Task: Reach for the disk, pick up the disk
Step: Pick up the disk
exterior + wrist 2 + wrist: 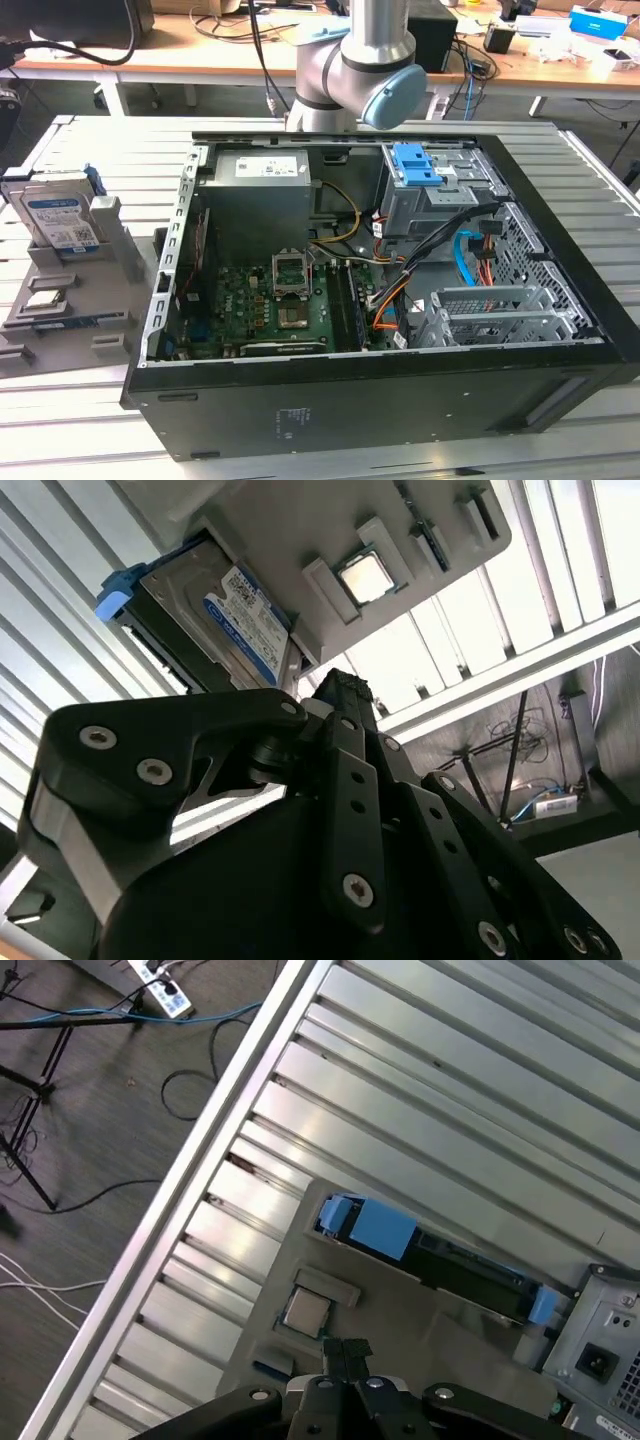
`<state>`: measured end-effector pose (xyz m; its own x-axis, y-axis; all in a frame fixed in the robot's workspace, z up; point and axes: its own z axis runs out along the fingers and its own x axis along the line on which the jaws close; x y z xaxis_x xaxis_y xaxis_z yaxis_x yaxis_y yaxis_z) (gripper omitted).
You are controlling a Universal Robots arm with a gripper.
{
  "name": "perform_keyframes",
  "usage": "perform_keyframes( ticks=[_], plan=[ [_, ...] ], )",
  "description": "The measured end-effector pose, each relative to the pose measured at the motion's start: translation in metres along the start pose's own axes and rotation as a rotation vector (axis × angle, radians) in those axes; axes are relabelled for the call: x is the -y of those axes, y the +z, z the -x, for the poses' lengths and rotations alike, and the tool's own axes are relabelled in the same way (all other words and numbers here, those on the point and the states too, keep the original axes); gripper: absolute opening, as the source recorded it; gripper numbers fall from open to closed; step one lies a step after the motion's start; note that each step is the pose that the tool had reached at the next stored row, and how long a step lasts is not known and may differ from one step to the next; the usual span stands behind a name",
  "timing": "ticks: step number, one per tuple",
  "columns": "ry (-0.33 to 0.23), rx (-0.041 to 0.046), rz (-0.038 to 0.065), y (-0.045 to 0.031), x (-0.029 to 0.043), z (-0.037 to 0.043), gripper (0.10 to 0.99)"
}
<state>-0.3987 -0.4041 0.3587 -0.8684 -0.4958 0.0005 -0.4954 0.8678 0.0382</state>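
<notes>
The disk (60, 215) is seen standing on edge in a slot of the grey holder (115, 250); the holder is set on the ridged tabletop (110, 150), at the exterior view's left of the open computer case (400, 410); a small square chip (45, 298) is seated in the same holder, near the disk. In both wrist views the pincer (347, 1352) (345, 695) is shown over the holder, apart from the disk; its fingertips are drawn together, and nothing is gripped.
</notes>
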Motion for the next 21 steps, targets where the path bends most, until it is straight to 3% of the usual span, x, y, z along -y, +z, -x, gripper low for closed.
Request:
perform_keyframes(
  ticks=[3, 21],
  plan=[
    [-0.061, -0.0023, 0.0, 0.0, 0.0, 0.0, 0.106],
    [-0.287, -0.011, 0.0, 0.0, 0.0, 0.0, 0.106]
  ],
)
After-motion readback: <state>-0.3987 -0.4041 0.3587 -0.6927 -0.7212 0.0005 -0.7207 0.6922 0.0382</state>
